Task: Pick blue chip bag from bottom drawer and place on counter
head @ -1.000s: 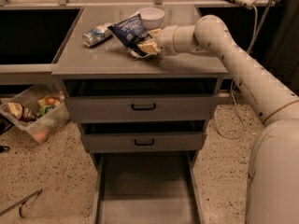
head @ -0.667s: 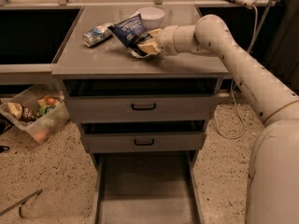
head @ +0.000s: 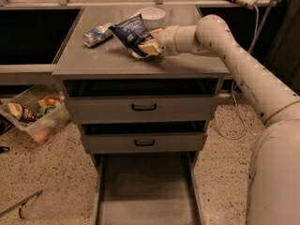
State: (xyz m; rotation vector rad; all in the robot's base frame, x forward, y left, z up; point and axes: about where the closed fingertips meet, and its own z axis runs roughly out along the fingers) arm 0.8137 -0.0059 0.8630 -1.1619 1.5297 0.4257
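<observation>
- Your gripper point(head: 149, 47) sits low over the counter point(head: 93, 60), opening around the lower end of the blue chip bag point(head: 130, 31).
- The bag's long axis slants up and left from the gripper, and its bottom edge is at or just above the counter.
</observation>
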